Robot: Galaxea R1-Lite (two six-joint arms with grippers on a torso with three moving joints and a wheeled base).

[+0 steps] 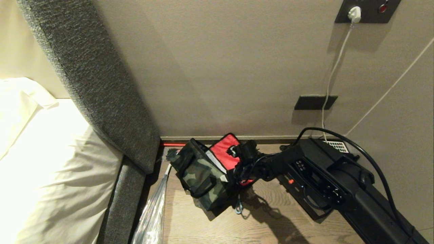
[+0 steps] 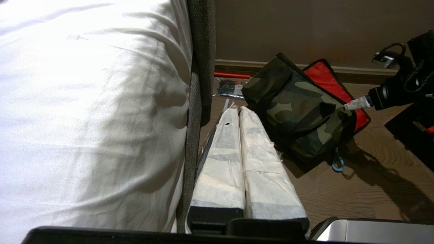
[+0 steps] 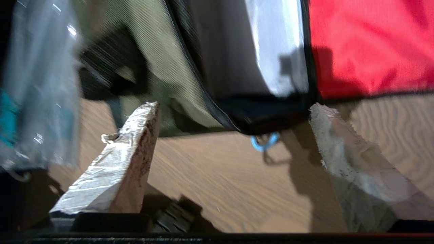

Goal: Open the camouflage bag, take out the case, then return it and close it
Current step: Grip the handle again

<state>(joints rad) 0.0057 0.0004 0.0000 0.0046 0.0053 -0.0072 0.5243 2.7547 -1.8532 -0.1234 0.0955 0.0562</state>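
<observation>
The camouflage bag (image 1: 200, 176) (image 2: 298, 112) (image 3: 152, 51) stands on the wooden floor beside the bed with its red-lined lid (image 1: 225, 152) (image 3: 366, 47) thrown back toward the wall. My right gripper (image 1: 237, 176) (image 3: 232, 106) is open at the bag's near right corner. One taped finger is on each side of the black rim, with nothing held. A blue ring (image 3: 264, 142) hangs under that corner. The opening shows silver lining and darkness; the case is hidden. My left gripper (image 2: 238, 110) is shut and empty, parked beside the bed.
A black device (image 1: 315, 183) with a small red spot lies right of the bag, under my right arm. A clear packet (image 2: 230, 88) sits behind the bag by the wall. Shiny plastic wrap (image 1: 152, 210) lies along the bed frame (image 1: 129, 189). Cords hang from the wall socket (image 1: 354, 13).
</observation>
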